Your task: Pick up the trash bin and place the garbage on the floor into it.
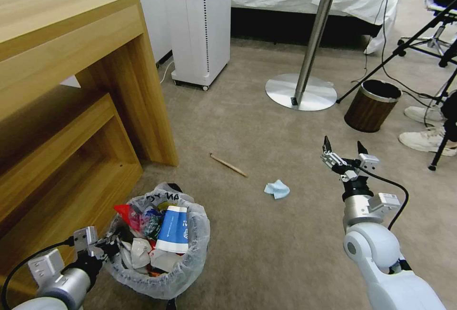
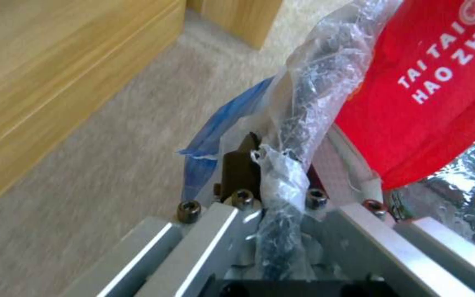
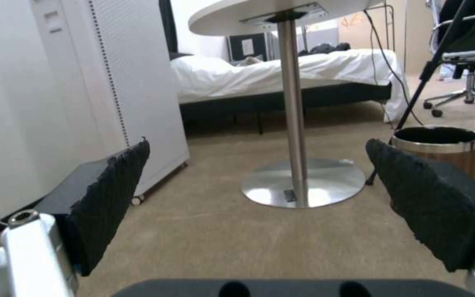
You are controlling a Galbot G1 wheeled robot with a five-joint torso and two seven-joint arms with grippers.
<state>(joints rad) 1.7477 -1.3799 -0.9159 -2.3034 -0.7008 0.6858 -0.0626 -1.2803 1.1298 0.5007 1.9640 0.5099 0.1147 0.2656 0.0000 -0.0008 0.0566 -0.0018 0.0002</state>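
Note:
The trash bin point(image 1: 164, 279), lined with a crinkly plastic bag, sits low at my left and holds garbage: a red bag point(image 1: 127, 215), a blue-white carton point(image 1: 173, 230) and crumpled wrappers. My left gripper point(image 1: 110, 247) is shut on its bag-covered rim point(image 2: 298, 123), with the red bag point(image 2: 435, 82) just inside. On the beige floor point(image 1: 266, 124) lie a wooden stick point(image 1: 228, 165) and a blue mask point(image 1: 277, 189). My right gripper point(image 1: 343, 150) hangs open and empty above the floor, to the right of the mask. Its dark fingers point(image 3: 111, 194) stand wide apart.
A wooden desk point(image 1: 71, 86) stands close on the left. A white unit point(image 1: 202, 19) and a round table's steel base point(image 1: 300, 92) are ahead. A brown wood-grain bin point(image 1: 372, 105), tripod legs point(image 1: 395, 53) and a person's shoes point(image 1: 426, 138) are at the right.

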